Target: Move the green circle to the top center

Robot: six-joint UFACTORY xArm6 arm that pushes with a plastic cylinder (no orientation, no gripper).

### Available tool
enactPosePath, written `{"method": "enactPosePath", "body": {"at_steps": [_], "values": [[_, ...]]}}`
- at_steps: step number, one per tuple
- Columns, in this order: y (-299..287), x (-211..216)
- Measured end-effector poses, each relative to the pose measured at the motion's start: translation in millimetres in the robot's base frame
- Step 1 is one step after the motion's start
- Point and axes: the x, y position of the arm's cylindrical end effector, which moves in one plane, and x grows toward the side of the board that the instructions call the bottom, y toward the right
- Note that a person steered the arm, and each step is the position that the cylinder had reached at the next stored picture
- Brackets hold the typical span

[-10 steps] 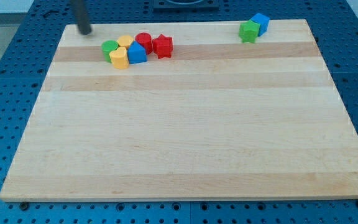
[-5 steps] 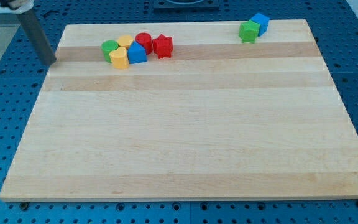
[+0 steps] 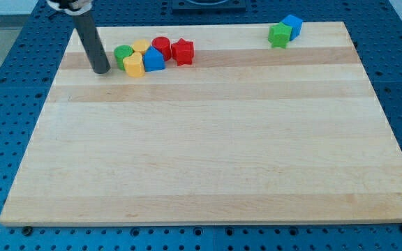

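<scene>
The green circle [image 3: 122, 54] sits at the left end of a cluster near the view's top left of the wooden board [image 3: 208, 139]. It touches a yellow block [image 3: 134, 65] below it and another yellow block [image 3: 141, 47] to its right. My tip [image 3: 102, 69] stands on the board just left of the green circle and slightly lower, a small gap apart. The dark rod rises up and to the left from it.
The cluster also holds a blue block [image 3: 153, 59], a red circle [image 3: 162, 46] and a red star [image 3: 183, 51]. A green star [image 3: 279, 35] and a blue cube [image 3: 292, 26] touch each other at the view's top right.
My tip went from the top left edge down off the board's left side, then right onto the board beside the green circle. No block has moved.
</scene>
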Motion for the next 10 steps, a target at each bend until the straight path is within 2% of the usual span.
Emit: {"method": "enactPosePath", "body": {"at_steps": [3,5,7,8,9,10], "values": [[39.5,-9.4],[13.1,-43.3],[-21.2,-57.9],[-71.8,-60.3],[-85.5,-88.7],[-56.1,-90.4]]}}
